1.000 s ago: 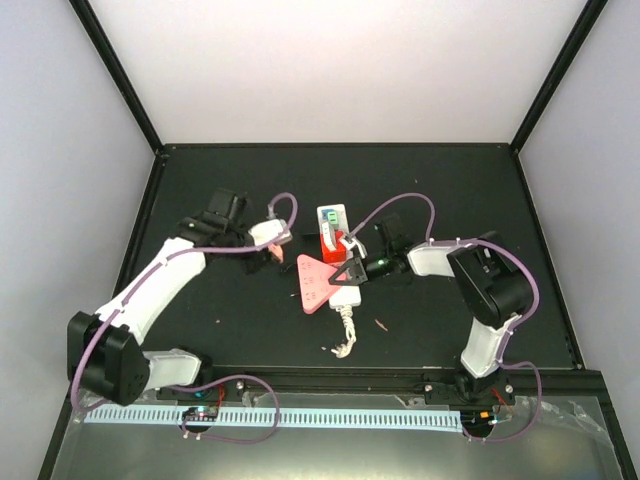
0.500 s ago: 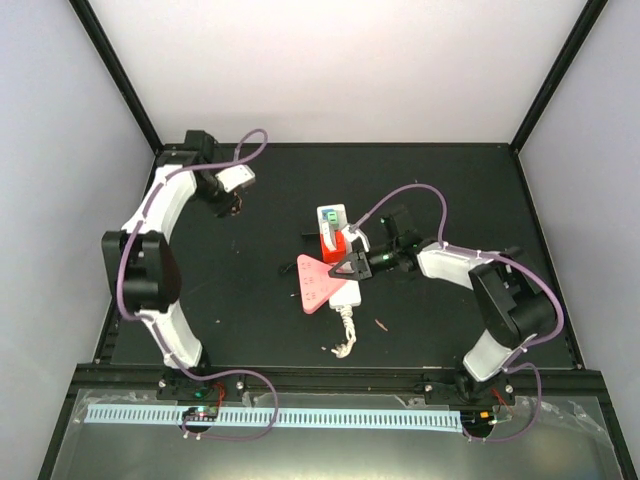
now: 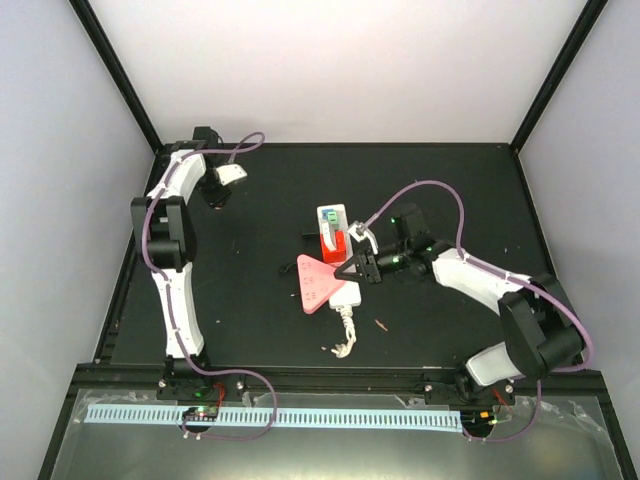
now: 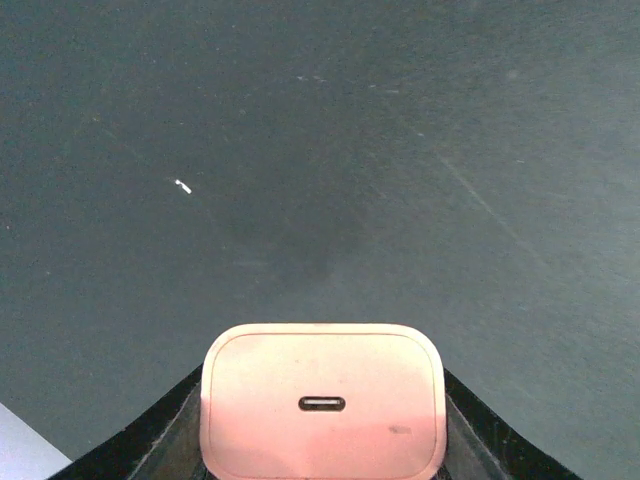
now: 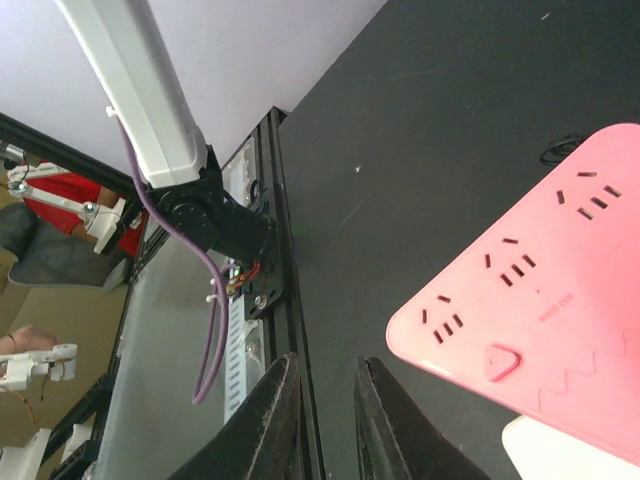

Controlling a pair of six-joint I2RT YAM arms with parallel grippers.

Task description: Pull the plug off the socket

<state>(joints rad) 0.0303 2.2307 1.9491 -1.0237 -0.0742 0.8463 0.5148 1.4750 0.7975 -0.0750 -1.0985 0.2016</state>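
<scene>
The left gripper (image 3: 213,192) has its jaws clamped on the sides of the plug (image 4: 322,398) — a pale pink charger block whose face, with a small slot port, points at the wrist camera, with bare black table (image 3: 250,330) beyond it. That arm is stretched to the far left corner, well apart from the socket (image 3: 346,294). The right gripper (image 5: 320,385) shows its dark fingers (image 5: 275,415) a narrow gap apart with nothing between them, near a pink triangular outlet block (image 5: 545,290). The socket, a long white power strip with coloured outlet faces, lies mid-table — the pink block overlaps its left side, a red part (image 3: 336,241) shows on it, and its knotted white cord (image 3: 345,340) trails toward the near edge.
</scene>
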